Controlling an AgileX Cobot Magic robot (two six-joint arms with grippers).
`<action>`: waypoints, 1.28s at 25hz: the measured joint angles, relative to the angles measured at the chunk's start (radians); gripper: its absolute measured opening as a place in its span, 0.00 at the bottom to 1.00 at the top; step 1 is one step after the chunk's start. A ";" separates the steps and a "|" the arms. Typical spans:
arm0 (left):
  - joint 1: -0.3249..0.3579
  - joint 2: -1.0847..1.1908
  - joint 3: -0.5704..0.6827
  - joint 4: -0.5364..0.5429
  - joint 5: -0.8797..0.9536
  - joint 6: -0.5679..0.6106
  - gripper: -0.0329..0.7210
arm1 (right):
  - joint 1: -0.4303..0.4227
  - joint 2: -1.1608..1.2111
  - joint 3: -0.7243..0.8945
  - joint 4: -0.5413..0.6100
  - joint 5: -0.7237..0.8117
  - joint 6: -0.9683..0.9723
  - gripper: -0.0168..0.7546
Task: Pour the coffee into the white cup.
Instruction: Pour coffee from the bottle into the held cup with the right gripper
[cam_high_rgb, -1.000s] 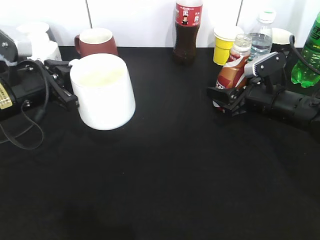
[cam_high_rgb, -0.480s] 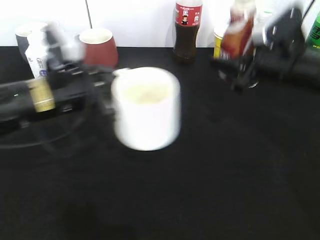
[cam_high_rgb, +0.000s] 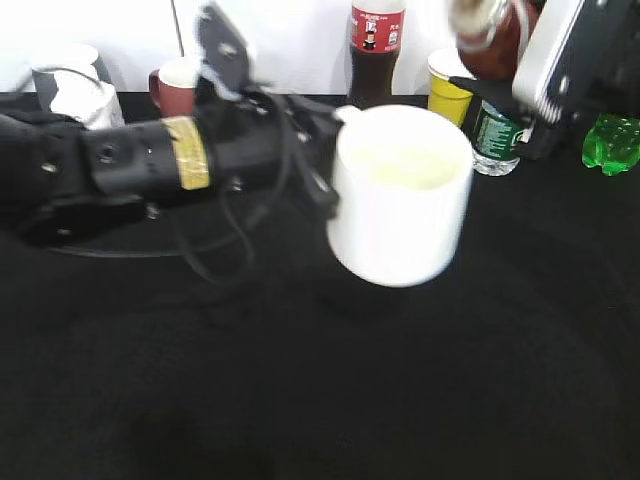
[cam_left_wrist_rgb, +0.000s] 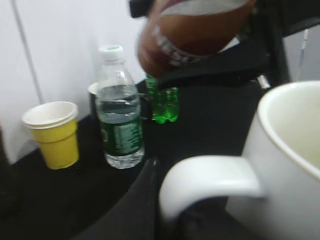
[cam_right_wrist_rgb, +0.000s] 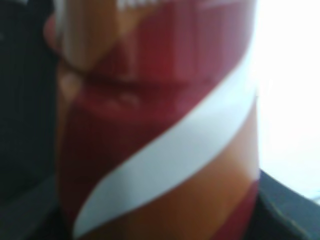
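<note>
The white cup (cam_high_rgb: 400, 205) hangs above the black table near the middle, slightly tilted. My left gripper (cam_high_rgb: 325, 185) is shut on its loop handle (cam_left_wrist_rgb: 207, 177). The cup's open mouth (cam_left_wrist_rgb: 295, 127) shows at the right of the left wrist view. The coffee bottle (cam_high_rgb: 495, 30) is lifted high at the top right and tipped to the left, above and right of the cup. My right gripper (cam_high_rgb: 510, 90) is shut on it. The bottle's brown, red and white label (cam_right_wrist_rgb: 160, 130) fills the right wrist view, and the bottle hangs over the cup in the left wrist view (cam_left_wrist_rgb: 195, 35).
At the back stand a dark cola bottle (cam_high_rgb: 372, 50), a yellow cup (cam_high_rgb: 447, 90), a clear water bottle (cam_high_rgb: 492, 140), a green bottle (cam_high_rgb: 612, 140) and a dark red mug (cam_high_rgb: 175, 85). A white object (cam_high_rgb: 75, 85) sits at the far left.
My left arm has carried the white cup from the left to the middle and lifted it. My right arm has raised the coffee bottle off the table and tipped it leftward.
</note>
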 joint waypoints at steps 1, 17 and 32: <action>-0.005 0.006 -0.004 -0.013 -0.004 0.000 0.10 | -0.001 0.000 0.000 0.000 0.000 -0.060 0.69; -0.008 0.012 -0.008 -0.036 -0.004 -0.002 0.10 | -0.001 0.000 0.000 0.091 -0.002 -0.500 0.69; -0.008 0.012 -0.008 0.000 0.006 -0.004 0.10 | -0.001 0.000 0.000 0.093 -0.006 -0.555 0.69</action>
